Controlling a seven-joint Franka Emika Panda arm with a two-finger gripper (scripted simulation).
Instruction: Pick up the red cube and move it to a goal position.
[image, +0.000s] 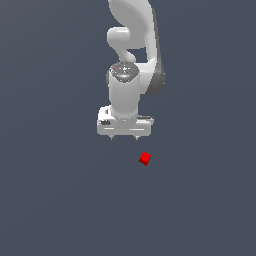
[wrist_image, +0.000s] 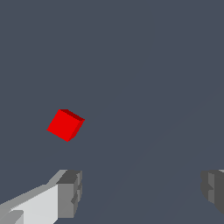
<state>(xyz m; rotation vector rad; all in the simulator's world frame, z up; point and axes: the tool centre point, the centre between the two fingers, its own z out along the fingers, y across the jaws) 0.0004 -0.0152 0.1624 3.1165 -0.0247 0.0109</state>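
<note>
The red cube (image: 145, 159) is a tiny bright red block lying on the dark grey floor, turned at an angle. It also shows in the wrist view (wrist_image: 65, 125). My white gripper (image: 125, 137) hangs above the floor, pointing down, with only its short fingertips showing under the hand. The cube lies a little toward the exterior view's right of it and nearer the camera, apart from it. In the wrist view my gripper (wrist_image: 140, 190) is open and empty, its two grey fingertips (wrist_image: 70, 192) spread wide, and the cube lies outside the gap between them.
The white arm (image: 131, 50) rises behind the gripper at the top of the exterior view. The floor (image: 60, 200) is a plain dark grey surface with no other object on it.
</note>
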